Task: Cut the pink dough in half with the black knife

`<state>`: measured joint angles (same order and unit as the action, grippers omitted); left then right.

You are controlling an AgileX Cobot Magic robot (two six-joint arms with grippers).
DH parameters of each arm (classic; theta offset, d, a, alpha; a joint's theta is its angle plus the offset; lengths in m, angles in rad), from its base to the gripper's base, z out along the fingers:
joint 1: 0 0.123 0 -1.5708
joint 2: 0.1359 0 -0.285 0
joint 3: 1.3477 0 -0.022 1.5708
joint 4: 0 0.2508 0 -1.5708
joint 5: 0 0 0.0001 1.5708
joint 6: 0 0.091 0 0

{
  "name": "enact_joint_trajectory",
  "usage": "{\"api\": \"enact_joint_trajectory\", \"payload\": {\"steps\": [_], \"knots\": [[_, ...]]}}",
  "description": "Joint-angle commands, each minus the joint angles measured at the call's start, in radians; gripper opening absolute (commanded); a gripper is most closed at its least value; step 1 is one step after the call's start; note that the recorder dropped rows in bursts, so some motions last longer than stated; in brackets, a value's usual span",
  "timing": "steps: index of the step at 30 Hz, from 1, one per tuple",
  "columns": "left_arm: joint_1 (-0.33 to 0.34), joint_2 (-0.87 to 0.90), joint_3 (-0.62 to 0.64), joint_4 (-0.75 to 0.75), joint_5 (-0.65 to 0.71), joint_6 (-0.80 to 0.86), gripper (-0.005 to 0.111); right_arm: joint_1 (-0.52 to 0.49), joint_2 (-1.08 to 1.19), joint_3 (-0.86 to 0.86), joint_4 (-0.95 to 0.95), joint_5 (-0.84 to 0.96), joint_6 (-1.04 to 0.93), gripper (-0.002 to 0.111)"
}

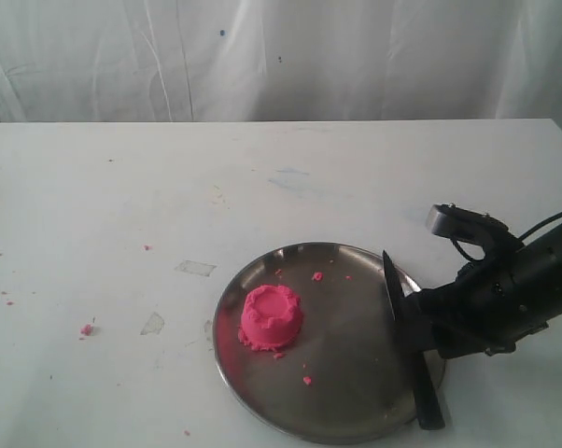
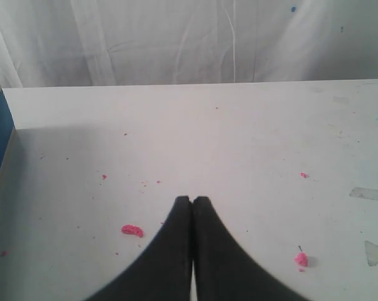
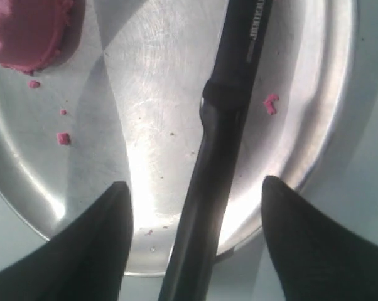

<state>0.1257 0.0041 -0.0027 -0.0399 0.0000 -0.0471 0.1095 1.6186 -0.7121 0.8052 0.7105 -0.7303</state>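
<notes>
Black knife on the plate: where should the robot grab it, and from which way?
By the handle, coming down from above. The black knife lies flat on the steel plate, its rounded handle poking over the rim, and the open right gripper straddles it.

The black left gripper (image 2: 192, 202) has both tapered fingers pressed together, tips touching. The black right gripper (image 3: 196, 185) holds its fingers wide apart. The black right arm (image 1: 514, 285) sits low, apparently tilted downward.
</notes>
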Motion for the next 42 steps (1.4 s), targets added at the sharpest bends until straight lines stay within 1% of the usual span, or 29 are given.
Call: {"api": "enact_joint_trajectory", "payload": {"steps": [1, 10, 15, 17, 23, 26, 28, 29, 31, 32, 35, 37, 39, 40, 42], "knots": [[0.002, -0.004, 0.003, -0.011, -0.006, 0.001, 0.0, -0.001, 0.02, 0.003, 0.034, 0.0, -0.036, 0.057], [0.002, -0.004, 0.003, -0.011, -0.006, 0.001, 0.0, -0.001, 0.03, 0.003, 0.051, -0.014, -0.04, 0.057], [0.002, -0.004, 0.003, -0.011, -0.006, 0.001, 0.0, -0.001, 0.061, 0.003, 0.142, -0.019, -0.143, 0.057], [0.002, -0.004, 0.003, -0.011, -0.006, 0.001, 0.0, -0.001, 0.066, 0.001, 0.146, -0.035, -0.158, 0.057], [0.002, -0.004, 0.003, -0.011, -0.006, 0.001, 0.0, -0.001, 0.066, -0.043, 0.135, -0.047, -0.168, 0.057], [0.002, -0.004, 0.003, -0.011, -0.006, 0.001, 0.0, -0.001, 0.047, -0.094, 0.125, 0.003, -0.181, 0.057], [0.002, -0.004, 0.003, -0.011, -0.006, 0.001, 0.0, 0.005, 0.013, -0.125, 0.055, 0.054, -0.156, 0.057], [0.002, -0.004, 0.003, -0.011, -0.006, 0.001, 0.0, 0.03, -0.012, -0.141, -0.03, 0.057, -0.078, 0.057], [0.002, -0.004, 0.003, -0.011, -0.006, 0.001, 0.0, 0.077, -0.039, -0.162, -0.133, 0.057, 0.014, 0.057], [0.002, -0.004, 0.003, -0.011, -0.006, -0.001, 0.0, 0.137, -0.068, -0.18, -0.269, 0.046, 0.127, 0.055], [0.002, -0.004, 0.003, -0.011, -0.006, -0.001, 0.0, 0.251, -0.111, -0.199, -0.599, 0.043, 0.402, 0.049], [0.002, -0.004, 0.003, -0.011, -0.006, -0.001, 0.0, 0.321, -0.125, -0.199, -0.853, 0.047, 0.605, 0.048], [0.002, -0.004, 0.003, -0.011, -0.006, -0.001, 0.0, 0.361, -0.126, -0.199, -0.98, 0.052, 0.765, 0.048], [0.002, -0.004, 0.003, -0.011, -0.006, -0.001, 0.0, 0.376, -0.126, -0.199, -1.0, 0.052, 0.803, 0.048], [0.002, -0.004, 0.003, -0.011, -0.006, -0.001, 0.0, 0.408, -0.122, -0.194, -0.977, 0.048, 0.808, 0.048]]}}
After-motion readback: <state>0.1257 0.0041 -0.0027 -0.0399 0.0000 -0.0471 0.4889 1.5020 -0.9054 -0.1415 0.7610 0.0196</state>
